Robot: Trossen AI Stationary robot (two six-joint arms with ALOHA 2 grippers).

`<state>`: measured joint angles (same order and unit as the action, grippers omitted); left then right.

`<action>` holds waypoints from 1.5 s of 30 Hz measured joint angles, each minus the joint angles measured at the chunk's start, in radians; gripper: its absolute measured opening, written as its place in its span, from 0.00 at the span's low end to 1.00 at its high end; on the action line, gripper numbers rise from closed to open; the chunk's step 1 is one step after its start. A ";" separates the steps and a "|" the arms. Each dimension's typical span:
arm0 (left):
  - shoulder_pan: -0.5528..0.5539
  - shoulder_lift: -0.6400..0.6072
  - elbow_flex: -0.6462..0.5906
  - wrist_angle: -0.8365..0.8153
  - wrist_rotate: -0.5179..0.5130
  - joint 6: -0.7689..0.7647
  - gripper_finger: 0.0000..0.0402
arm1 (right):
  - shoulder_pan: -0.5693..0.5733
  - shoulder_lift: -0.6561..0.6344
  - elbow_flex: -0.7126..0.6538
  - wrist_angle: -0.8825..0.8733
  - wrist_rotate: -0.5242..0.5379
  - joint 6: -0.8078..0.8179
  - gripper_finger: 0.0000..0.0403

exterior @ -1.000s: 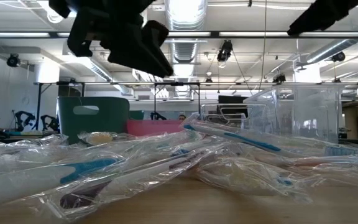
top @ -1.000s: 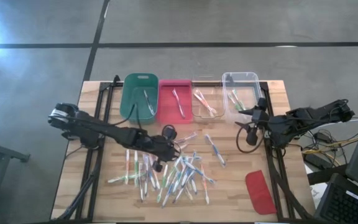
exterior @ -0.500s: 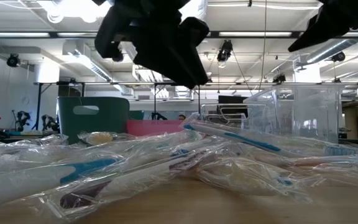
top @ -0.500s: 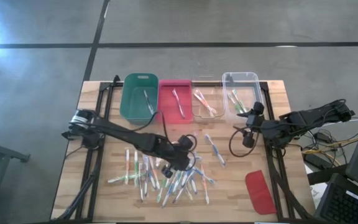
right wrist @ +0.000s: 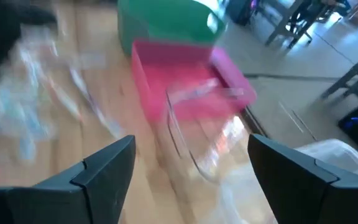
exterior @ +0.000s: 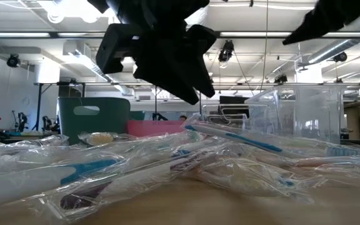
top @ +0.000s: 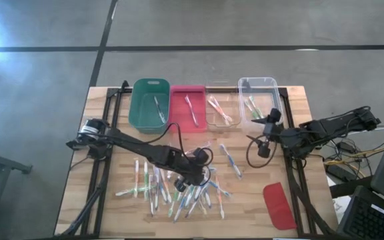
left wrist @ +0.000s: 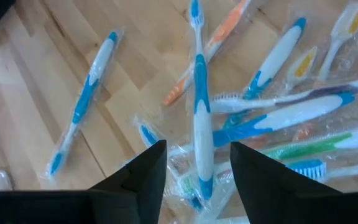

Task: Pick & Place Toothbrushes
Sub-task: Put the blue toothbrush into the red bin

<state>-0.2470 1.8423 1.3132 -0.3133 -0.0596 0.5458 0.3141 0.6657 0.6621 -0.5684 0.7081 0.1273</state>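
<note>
Moving my left gripper (top: 193, 175) over the toothbrushes (top: 179, 183) piled at the table's six o'clock, I spread its fingers around a blue one; right gripper (top: 267, 127), now wide open and empty, waits at three o'clock.

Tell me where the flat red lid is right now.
In the high view the red lid lies flat on the table's near right corner, apart from the toothbrush pile to its left and nearer than the right gripper.
</note>
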 joint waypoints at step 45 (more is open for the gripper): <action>0.002 0.125 0.030 0.062 -0.011 -0.081 0.42 | 0.002 -0.289 -0.198 0.250 -0.244 -0.149 0.71</action>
<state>-0.2455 1.9671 1.3437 -0.2511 -0.0704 0.4653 0.3164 0.3763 0.4641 -0.3183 0.4641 -0.0216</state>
